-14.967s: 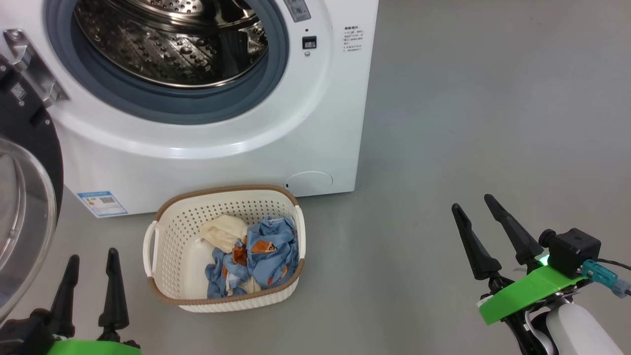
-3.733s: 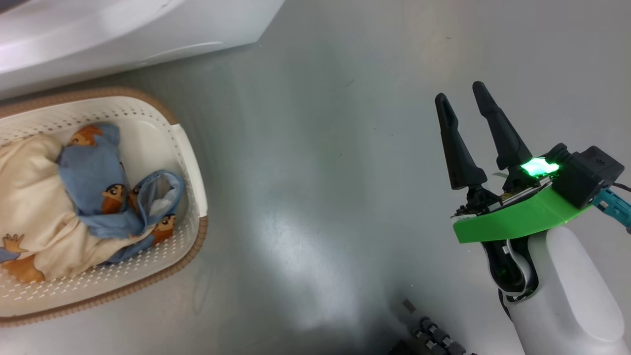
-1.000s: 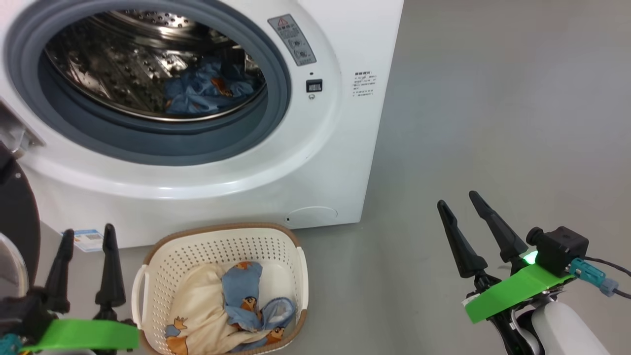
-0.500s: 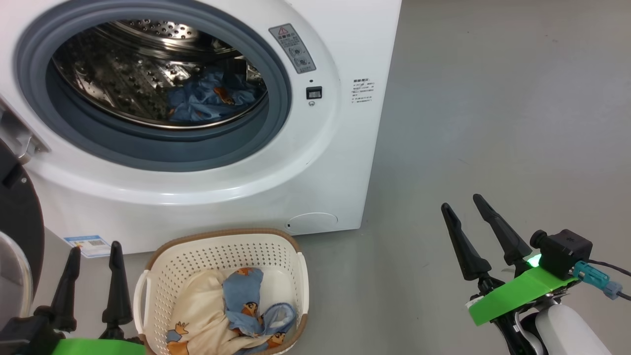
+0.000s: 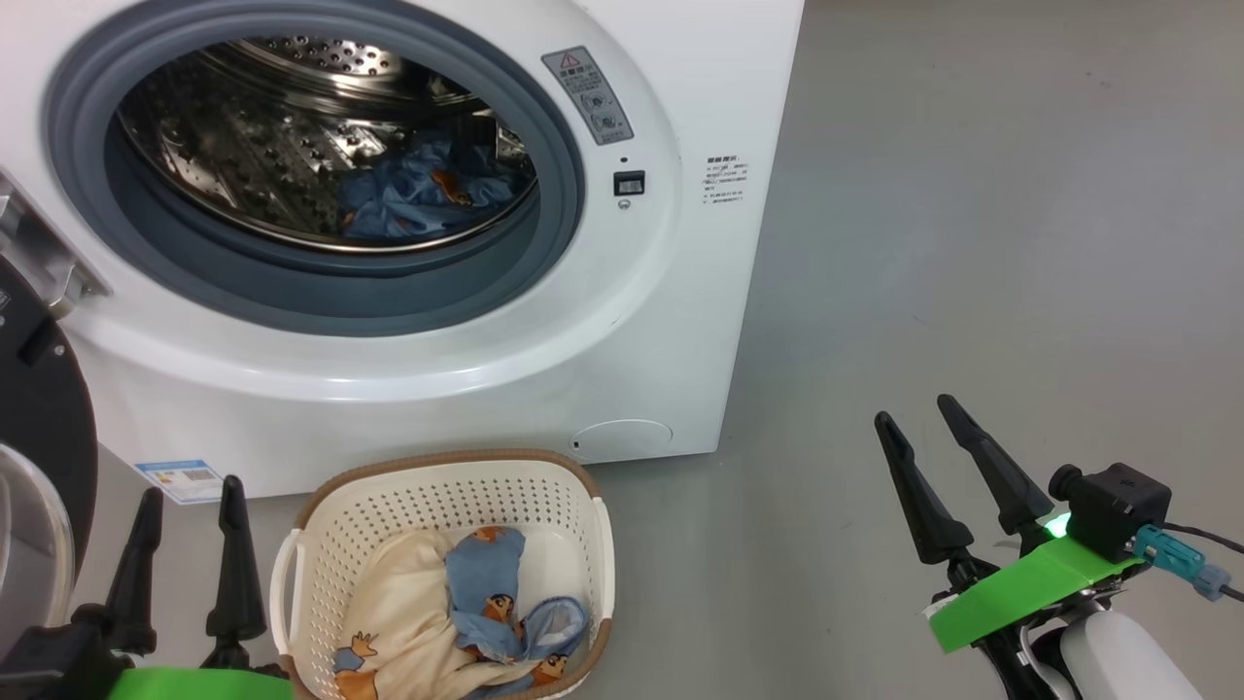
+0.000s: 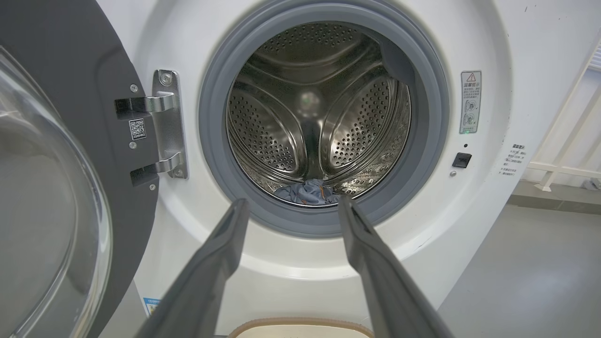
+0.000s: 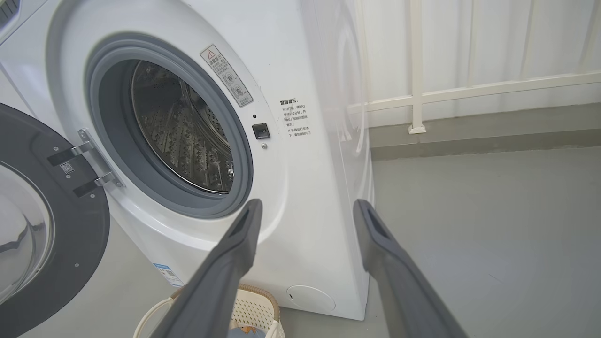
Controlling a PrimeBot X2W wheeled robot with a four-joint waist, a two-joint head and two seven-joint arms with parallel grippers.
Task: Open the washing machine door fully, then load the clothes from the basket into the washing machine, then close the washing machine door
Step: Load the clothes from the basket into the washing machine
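The white washing machine (image 5: 622,321) stands with its black round door (image 5: 39,418) swung wide open to the left, hinge (image 6: 164,124) showing. A light blue piece of the clothes (image 5: 428,190) lies in the steel drum (image 6: 319,122). On the floor in front sits the cream basket (image 5: 437,506) holding a cream-beige cloth (image 5: 408,612) and blue printed pieces (image 5: 496,593). My left gripper (image 5: 190,491) is open and empty just left of the basket. At the lower right, well clear of the machine, my right gripper (image 5: 918,413) is also open and empty.
Grey floor (image 5: 972,243) stretches to the right of the machine. A white railing (image 7: 469,89) runs along the wall behind. The open door (image 7: 42,225) takes up the space at the left, close to my left arm.
The head view has shifted slightly, so the machine and basket sit a little differently in the picture. Both grippers remain open and empty, roughly where they were.
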